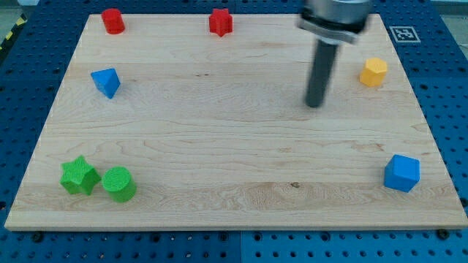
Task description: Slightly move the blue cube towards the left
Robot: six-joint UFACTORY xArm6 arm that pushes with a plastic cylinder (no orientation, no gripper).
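The blue cube (401, 173) sits on the wooden board (234, 168) near its bottom right corner. My tip (314, 104) is the lower end of the dark rod, in the upper right part of the board. It is well above and to the left of the blue cube, not touching any block. The yellow block (374, 72) lies to the right of my tip.
A blue triangular block (107, 82) lies at the left. A red cylinder (112, 20) and a red star block (220, 22) sit along the top edge. A green star (79, 176) and a green cylinder (119, 183) sit together at the bottom left.
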